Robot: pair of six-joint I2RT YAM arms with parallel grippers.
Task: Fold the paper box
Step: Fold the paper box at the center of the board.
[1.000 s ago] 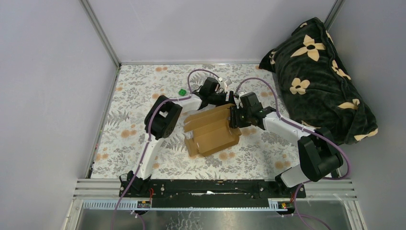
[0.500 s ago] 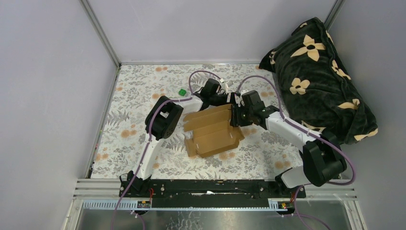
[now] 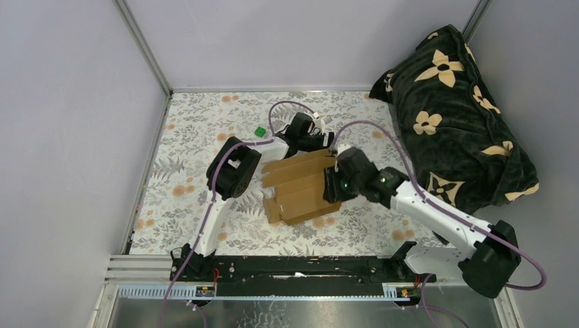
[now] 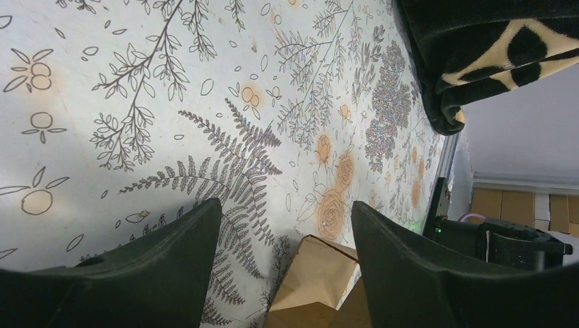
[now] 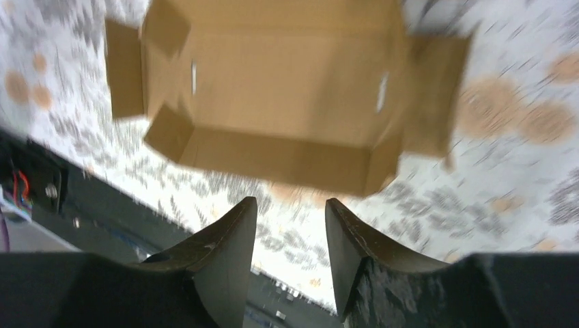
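Observation:
The paper box [image 3: 300,186] is a plain brown cardboard sheet, partly folded into a shallow tray with loose flaps, in the middle of the floral table. My left gripper [image 3: 323,145] is open at the box's far right corner; in the left wrist view [image 4: 285,205] a cardboard flap [image 4: 321,280] pokes up between the wide-apart fingers without being pinched. My right gripper [image 3: 332,186] hovers over the box's right side. The blurred right wrist view [image 5: 290,201] shows it open and empty, with the box [image 5: 273,89] below and ahead of it.
A tiny green cube [image 3: 259,131] lies at the far left of the table. A large black blanket with cream flowers [image 3: 457,116] fills the right side and also shows in the left wrist view [image 4: 478,55]. Grey walls close in the left and back.
My right gripper has swung from the box's far right corner toward the near side, over its right edge. The box has settled a little flatter. The left arm has barely moved.

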